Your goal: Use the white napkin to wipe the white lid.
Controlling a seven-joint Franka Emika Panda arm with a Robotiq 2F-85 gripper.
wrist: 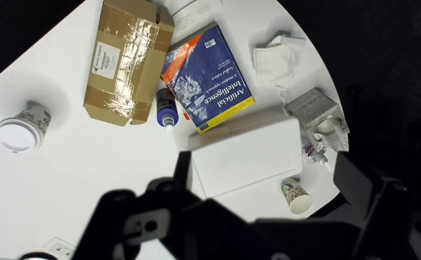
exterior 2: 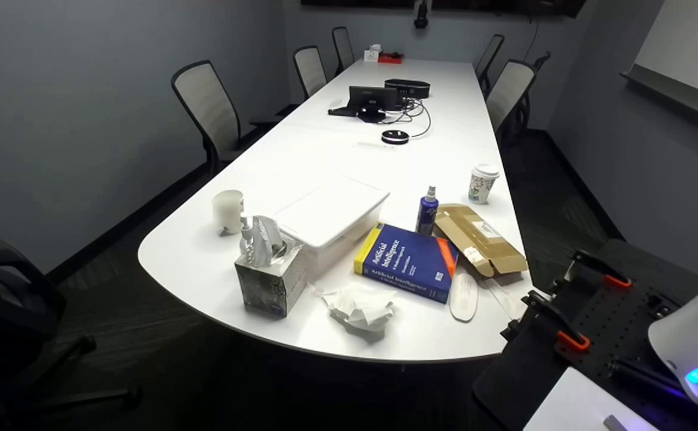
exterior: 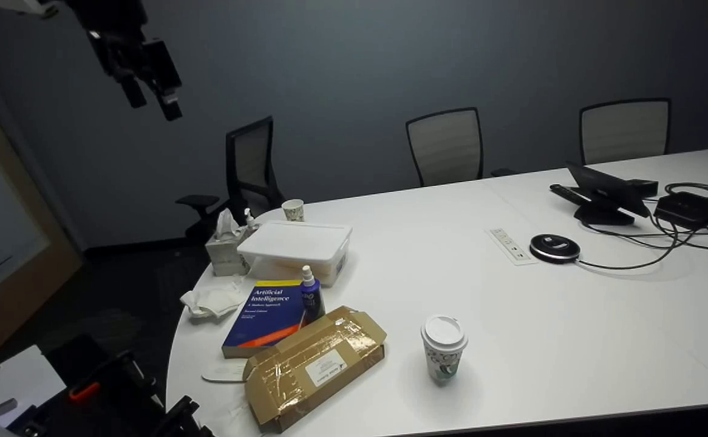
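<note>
The white napkin is a crumpled sheet on the table near its rounded end. It shows in both exterior views (exterior: pixel 213 301) (exterior 2: pixel 361 308) and in the wrist view (wrist: pixel 272 65). The white lid is flat and rectangular and sits on a translucent plastic box. It shows in both exterior views (exterior: pixel 298 239) (exterior 2: pixel 332 209) and in the wrist view (wrist: pixel 248 159). My gripper (exterior: pixel 155 108) is high above the table, apart from napkin and lid. In the wrist view its fingers (wrist: pixel 264 164) are spread wide with nothing between them. It is out of sight in an exterior view.
A blue book (exterior: pixel 267 312), a spray bottle (exterior: pixel 312 298) and an open cardboard box (exterior: pixel 320 367) lie or stand near the napkin. A tissue box (exterior: pixel 226 258) and a paper cup (exterior: pixel 294 210) stand by the lid. A lidded cup (exterior: pixel 443 349) stands farther off.
</note>
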